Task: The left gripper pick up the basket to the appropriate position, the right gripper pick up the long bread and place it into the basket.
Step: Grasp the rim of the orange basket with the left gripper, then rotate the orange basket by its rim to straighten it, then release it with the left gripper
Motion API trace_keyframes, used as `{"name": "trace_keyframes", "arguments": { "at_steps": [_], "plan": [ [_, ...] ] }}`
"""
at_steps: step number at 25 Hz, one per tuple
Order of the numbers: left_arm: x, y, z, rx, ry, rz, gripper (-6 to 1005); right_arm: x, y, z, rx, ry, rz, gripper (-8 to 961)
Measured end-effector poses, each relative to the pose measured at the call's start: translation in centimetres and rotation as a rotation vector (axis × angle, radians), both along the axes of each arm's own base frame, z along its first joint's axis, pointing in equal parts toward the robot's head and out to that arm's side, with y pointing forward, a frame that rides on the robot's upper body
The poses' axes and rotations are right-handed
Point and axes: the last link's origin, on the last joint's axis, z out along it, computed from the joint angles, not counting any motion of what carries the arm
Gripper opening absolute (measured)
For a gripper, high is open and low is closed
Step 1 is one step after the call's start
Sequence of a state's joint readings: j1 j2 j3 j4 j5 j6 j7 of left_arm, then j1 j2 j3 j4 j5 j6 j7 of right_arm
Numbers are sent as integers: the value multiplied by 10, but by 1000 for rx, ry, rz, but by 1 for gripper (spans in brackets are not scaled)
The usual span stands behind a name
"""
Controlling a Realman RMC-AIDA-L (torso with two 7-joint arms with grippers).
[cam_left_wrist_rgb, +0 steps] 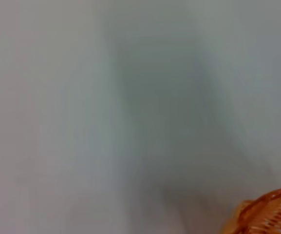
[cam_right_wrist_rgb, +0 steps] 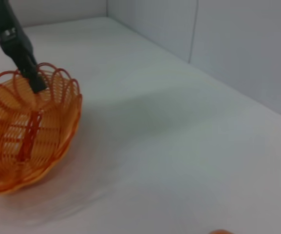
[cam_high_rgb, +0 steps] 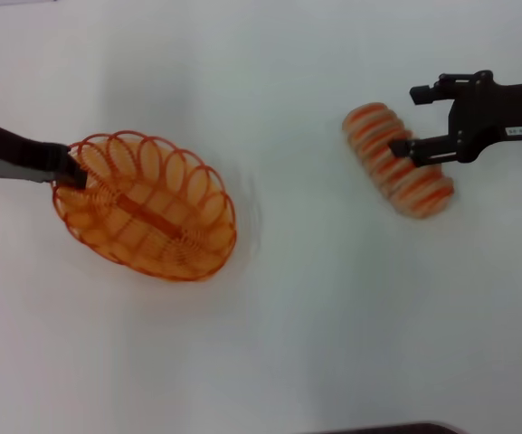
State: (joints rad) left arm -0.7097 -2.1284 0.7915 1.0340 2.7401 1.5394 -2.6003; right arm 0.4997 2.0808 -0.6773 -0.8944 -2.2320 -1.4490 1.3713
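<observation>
The orange wire basket (cam_high_rgb: 147, 208) lies on the left of the white table. My left gripper (cam_high_rgb: 71, 169) comes in from the left and is shut on the basket's left rim. The right wrist view shows this grip (cam_right_wrist_rgb: 33, 78) on the basket (cam_right_wrist_rgb: 28, 136). A bit of the basket shows in the left wrist view (cam_left_wrist_rgb: 271, 214). The long bread (cam_high_rgb: 389, 167), tan with orange stripes, lies slanted at the right. My right gripper (cam_high_rgb: 412, 120) is open at the bread's right side. Its lower finger overlaps the loaf and its upper finger is clear of it.
The white table (cam_high_rgb: 315, 307) spreads between the basket and the bread. A pale wall (cam_right_wrist_rgb: 237, 44) stands behind the table in the right wrist view. A dark edge (cam_high_rgb: 387, 428) shows at the bottom of the head view.
</observation>
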Motion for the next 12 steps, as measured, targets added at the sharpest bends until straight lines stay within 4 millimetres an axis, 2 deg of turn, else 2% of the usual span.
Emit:
{"name": "trace_keyframes", "arguments": {
  "at_steps": [2, 12],
  "plan": [
    [2, 0, 0, 9, -42, 22, 97, 0, 1, 3, 19, 13, -6, 868],
    [3, -1, -5, 30, -138, 104, 95, -2, 8, 16, 100, 72, -15, 868]
  ]
}}
